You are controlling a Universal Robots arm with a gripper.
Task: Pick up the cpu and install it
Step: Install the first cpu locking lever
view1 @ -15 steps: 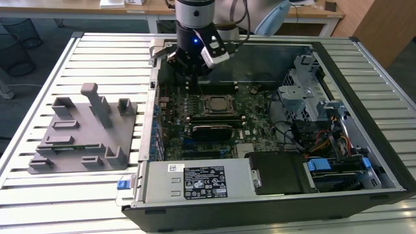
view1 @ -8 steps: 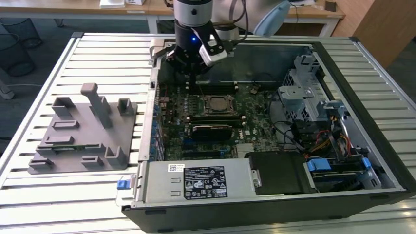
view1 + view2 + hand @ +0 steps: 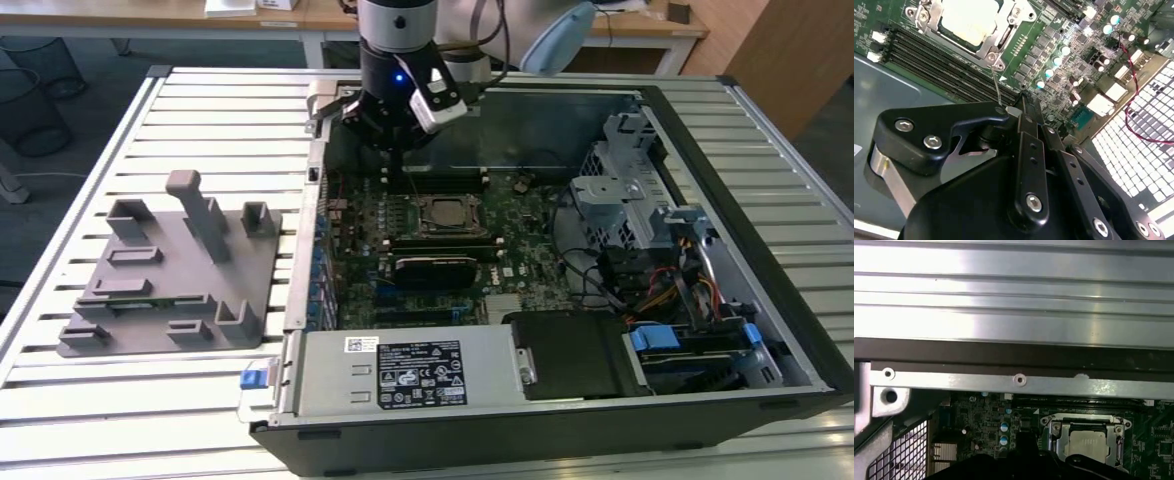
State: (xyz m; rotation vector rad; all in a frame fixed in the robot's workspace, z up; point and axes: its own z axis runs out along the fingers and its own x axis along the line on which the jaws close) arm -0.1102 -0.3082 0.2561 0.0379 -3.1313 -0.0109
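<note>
Exterior view, left to right: grey holder tray point(image 3: 167, 275) at frame left carries no chip that I can see. At frame centre the cpu point(image 3: 442, 212) appears already seated in the motherboard socket point(image 3: 442, 228), so placement looks done; whether the latch is fastened I cannot tell. My claw point(image 3: 390, 138) hangs above centre, apart from the cpu, fingers together, grasping nothing.

Open room above socket point(image 3: 445, 215); drive cage point(image 3: 627, 190) and case wall point(image 3: 314, 180) flank.
</note>
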